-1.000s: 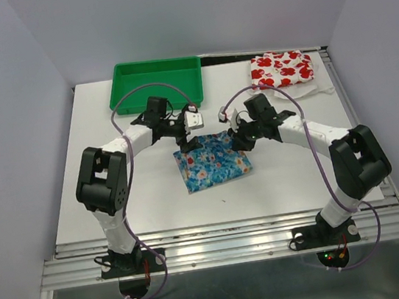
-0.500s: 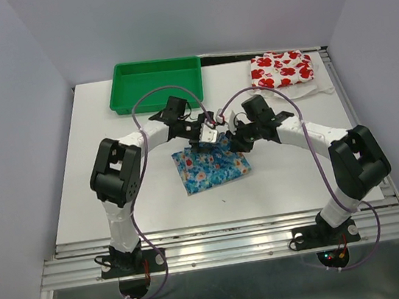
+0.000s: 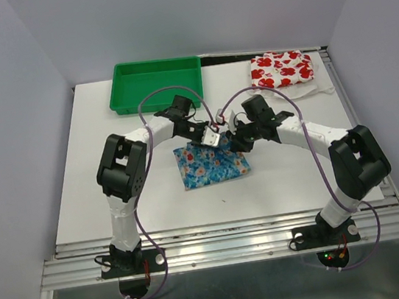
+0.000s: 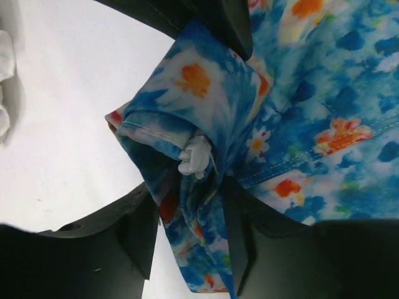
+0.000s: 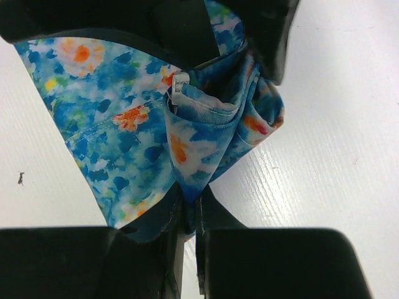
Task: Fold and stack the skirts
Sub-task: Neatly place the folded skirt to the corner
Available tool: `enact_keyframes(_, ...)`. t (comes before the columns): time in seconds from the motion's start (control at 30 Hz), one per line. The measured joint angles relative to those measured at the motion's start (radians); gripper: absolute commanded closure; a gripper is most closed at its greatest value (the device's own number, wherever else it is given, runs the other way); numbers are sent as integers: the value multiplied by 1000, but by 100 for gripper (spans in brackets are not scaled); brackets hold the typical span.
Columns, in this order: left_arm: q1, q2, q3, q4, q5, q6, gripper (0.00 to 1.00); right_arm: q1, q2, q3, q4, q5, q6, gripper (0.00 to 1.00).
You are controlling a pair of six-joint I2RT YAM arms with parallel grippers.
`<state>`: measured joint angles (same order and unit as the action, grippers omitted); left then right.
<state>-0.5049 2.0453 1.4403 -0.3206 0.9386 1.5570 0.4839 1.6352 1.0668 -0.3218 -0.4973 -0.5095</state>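
While the right arm bites the far-right corner of the blue skirt [image 3: 213,164] and the left is still closing on it, the plainest risk is the two fouling each other, since the wrist views show each one's dark fingers almost touching the other's. The left jaws are still closing on a thick bunched wad of that corner. The right jaws are pressed nearly flat on a thinner fold just beside it.

If the arms part unevenly, the cloth could tear loose from the weaker bite, probably the left, where the wad looks loosely gathered. A pull with the corner this crumpled would likely drag the whole skirt across the bench [image 3: 115,183] rather than lay a clean fold, leaving a lumpy bundle that stacks badly.

The blue skirt lies nearer the arms than the green tray [image 3: 155,83] and a little to its right. The white skirt [image 3: 281,69] sits level with the tray, well off to its right.

From above, wrists and cables cover the gripped corner, so the jaws themselves cannot be seen there. Neither wrist view shows how many layers lie between each pair of jaws, nor the skirt's near edge. A small white tag [image 4: 196,156] pokes from the wad, and what it is fixed to is unclear. Whether the white skirt is already folded is too small to tell.
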Motion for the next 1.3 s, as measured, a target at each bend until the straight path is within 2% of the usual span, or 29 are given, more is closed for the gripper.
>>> enact_keyframes(0.17, -5, 0, -2, -43, 0, 42, 79, 0, 0, 0, -1, 7, 2, 97)
enact_keyframes(0.2, -5, -2, -8, -43, 0, 50, 87, 0, 0, 0, -1, 12, 9, 82)
enact_keyframes(0.23, -6, -6, -20, -43, 0, 54, 90, 0, 0, 0, -1, 19, 15, 74)
enact_keyframes(0.27, -6, -10, -27, -44, 0, 54, 93, 1, 0, 0, -1, 26, 25, 46)
enact_keyframes(0.3, -6, -16, -43, -37, -1, 57, 96, 2, 2, 0, 0, 37, 38, 30)
enact_keyframes(0.37, -6, -27, -69, -36, -5, 55, 98, 0, 3, 0, 3, 65, 63, 15)
enact_keyframes(0.5, -6, -42, -112, -14, -6, 29, 100, -32, 5, 0, 16, 67, 127, 1)
enact_keyframes(0.67, -5, -55, -132, 28, -7, -26, 100, -108, 6, 0, 17, 10, 196, 0)
enact_keyframes(0.87, 8, -69, -132, 67, -6, -98, 100, -122, 7, -42, 79, -98, 343, 0)
enact_keyframes(1.1, 37, -72, -132, 113, -3, -187, 100, -139, 57, -149, 343, -227, 595, 0)
enact_keyframes(1.3, 54, -72, -132, 138, -2, -225, 100, -144, 106, -218, 490, -257, 697, 0)
